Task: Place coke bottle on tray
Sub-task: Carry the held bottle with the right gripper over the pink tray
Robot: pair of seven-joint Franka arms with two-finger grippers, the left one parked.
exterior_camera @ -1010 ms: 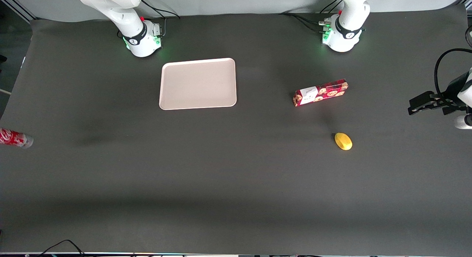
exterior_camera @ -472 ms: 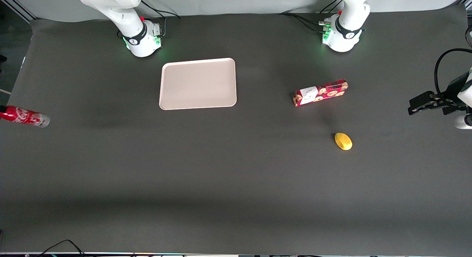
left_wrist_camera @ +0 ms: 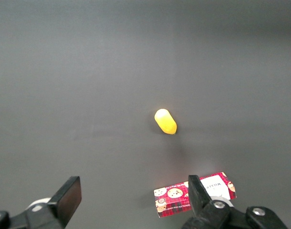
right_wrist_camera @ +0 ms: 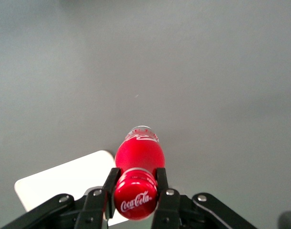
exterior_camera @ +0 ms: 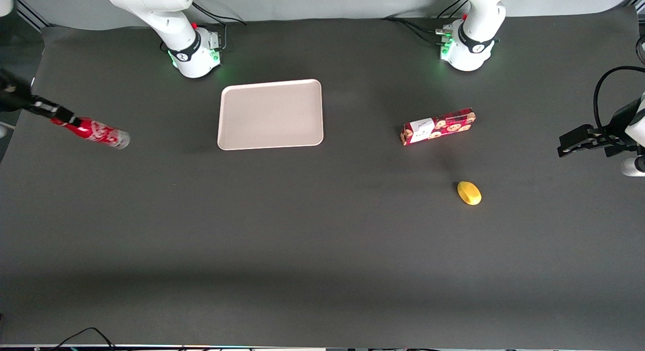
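My gripper (exterior_camera: 60, 117) (right_wrist_camera: 135, 188) is shut on the neck of the coke bottle (exterior_camera: 95, 132) (right_wrist_camera: 138, 157), a small red bottle with white script and a silvery base. It hangs tilted in the air at the working arm's end of the table, base pointing toward the tray. The tray (exterior_camera: 270, 114) (right_wrist_camera: 64, 179), pale beige-pink with a low rim, lies flat in front of the working arm's base, a good stretch away from the bottle. One black finger (right_wrist_camera: 110, 185) presses each side of the red cap.
A red cookie box (exterior_camera: 438, 126) (left_wrist_camera: 193, 193) lies toward the parked arm's end of the table. A yellow lemon-like object (exterior_camera: 469, 193) (left_wrist_camera: 165, 121) sits nearer the front camera than the box. Cables run along the table's front edge.
The bottle has travelled from the table's edge toward the tray and risen farther from the front camera, and the gripper holding it has come into the front view.
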